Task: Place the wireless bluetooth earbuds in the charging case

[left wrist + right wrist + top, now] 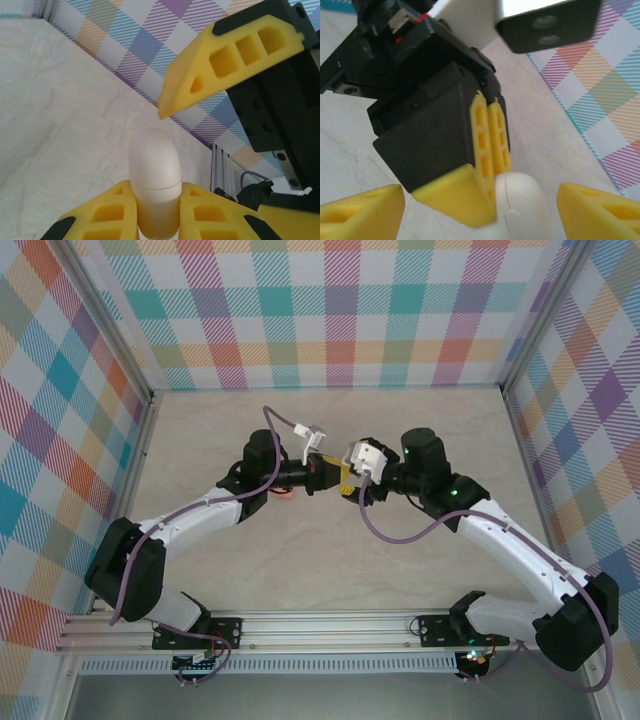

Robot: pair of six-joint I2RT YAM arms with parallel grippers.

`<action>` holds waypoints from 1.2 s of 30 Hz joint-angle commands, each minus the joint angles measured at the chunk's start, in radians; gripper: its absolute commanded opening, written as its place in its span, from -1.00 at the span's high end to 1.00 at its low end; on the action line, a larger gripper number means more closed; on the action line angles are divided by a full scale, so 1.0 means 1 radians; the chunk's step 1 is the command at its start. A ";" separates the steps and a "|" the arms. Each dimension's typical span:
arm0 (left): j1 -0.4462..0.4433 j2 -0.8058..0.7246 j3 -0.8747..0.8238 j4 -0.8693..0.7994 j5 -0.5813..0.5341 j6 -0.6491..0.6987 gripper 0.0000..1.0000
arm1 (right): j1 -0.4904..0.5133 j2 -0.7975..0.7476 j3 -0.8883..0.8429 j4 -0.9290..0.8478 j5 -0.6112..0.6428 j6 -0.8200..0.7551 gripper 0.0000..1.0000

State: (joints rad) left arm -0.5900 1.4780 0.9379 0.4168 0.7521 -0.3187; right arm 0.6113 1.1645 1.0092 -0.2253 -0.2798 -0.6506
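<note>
Above the worktop (430, 430) centre, the left jaws pinch the closed case (154, 165) by one end — seam left free — while the right jaws stand wide either side, likely to open it.
</note>
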 commanded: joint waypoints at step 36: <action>0.031 -0.210 -0.018 -0.386 -0.566 0.053 -1.00 | -0.035 0.164 0.058 -0.052 0.052 0.006 0.34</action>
State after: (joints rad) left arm -0.5686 1.3392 0.9466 0.1612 0.4702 -0.2943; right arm 0.5991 1.2976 1.0363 -0.2459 -0.2127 -0.7227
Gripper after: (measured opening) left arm 0.997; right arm 0.450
